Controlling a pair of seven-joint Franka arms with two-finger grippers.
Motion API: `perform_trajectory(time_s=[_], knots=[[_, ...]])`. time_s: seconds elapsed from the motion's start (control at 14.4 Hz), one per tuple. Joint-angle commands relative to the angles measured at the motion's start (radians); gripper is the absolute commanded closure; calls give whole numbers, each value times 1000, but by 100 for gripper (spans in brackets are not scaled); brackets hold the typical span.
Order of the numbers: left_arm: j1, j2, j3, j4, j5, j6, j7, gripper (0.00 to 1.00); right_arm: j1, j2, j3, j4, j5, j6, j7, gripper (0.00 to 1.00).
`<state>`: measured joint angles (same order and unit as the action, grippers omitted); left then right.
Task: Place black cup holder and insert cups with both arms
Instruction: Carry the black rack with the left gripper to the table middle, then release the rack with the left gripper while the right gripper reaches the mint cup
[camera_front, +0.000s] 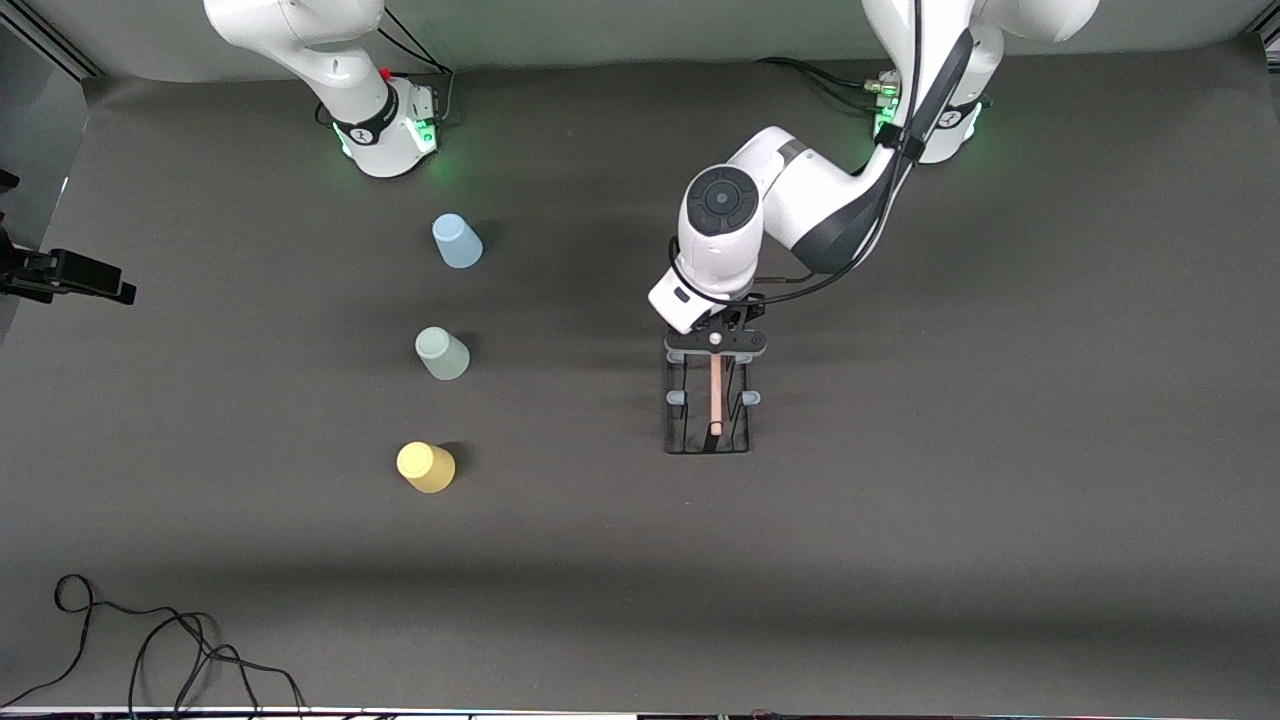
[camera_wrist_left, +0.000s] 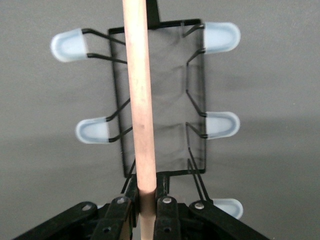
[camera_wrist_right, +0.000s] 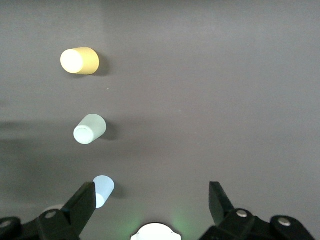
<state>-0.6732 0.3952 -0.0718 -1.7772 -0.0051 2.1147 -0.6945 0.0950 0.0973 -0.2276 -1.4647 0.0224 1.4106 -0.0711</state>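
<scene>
Grey matte table covering (camera_front: 900, 520) is carrying everything in sight. White jointed left arm (camera_front: 800, 195) is reaching from its base at about one o'clock in the front view toward the table's middle, and its black two-finger left gripper (camera_front: 716, 340) is sitting at the twelve o'clock end of the thin black wire cup holder (camera_front: 708, 405). In the left wrist view the left gripper (camera_wrist_left: 146, 212) is clamping the light wooden rod handle (camera_wrist_left: 140, 100), the rod running straight out from between the closed fingers (camera_wrist_left: 167, 210) over the rectangular wire base, with pale translucent prong caps (camera_wrist_left: 221, 124) sticking out on both sides. The holder is being held near the table's centre.

White right arm (camera_front: 330, 60) is waiting at its base around eleven o'clock, with the right gripper (camera_wrist_right: 152, 207) hanging with its fingers (camera_wrist_right: 82, 202) spread wide apart and holding nothing.

Three small tapered plastic cups are standing upside down in a line toward the right arm's end of the table: the light blue cup (camera_front: 457, 241) farthest from the front camera, the pale green cup (camera_front: 441, 353) in the middle, the yellow cup (camera_front: 426, 466) nearest.
</scene>
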Motion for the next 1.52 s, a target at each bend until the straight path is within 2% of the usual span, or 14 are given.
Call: perform_trajectory(time_s=[0.0, 0.28, 0.62, 0.9, 1.11, 1.18, 1.31, 1.45], knots=[[-8, -13, 12, 37, -79, 4, -13, 100, 8, 16, 5, 21, 22, -12, 21, 0], [-49, 11, 10, 76, -82, 5, -49, 100, 0, 15, -4, 23, 22, -15, 4, 0], [-106, 22, 10, 76, -82, 28, -92, 100, 2, 15, -4, 23, 21, -19, 5, 0], [-112, 50, 10, 76, -84, 68, -102, 100, 8, 15, 2, 23, 21, -19, 22, 0], [-109, 50, 10, 74, -89, 71, -105, 100, 21, 13, 13, 6, 37, -10, 114, 0], [-109, 50, 10, 74, -89, 71, -115, 100, 67, 10, 13, -2, 50, -7, 161, 0], [-108, 48, 10, 74, -89, 70, -138, 43, 145, 2, 13, -40, 51, 13, 313, 0], [-103, 33, 10, 78, -87, 50, -137, 7, 233, -25, 11, -139, 51, 98, 398, 0]])
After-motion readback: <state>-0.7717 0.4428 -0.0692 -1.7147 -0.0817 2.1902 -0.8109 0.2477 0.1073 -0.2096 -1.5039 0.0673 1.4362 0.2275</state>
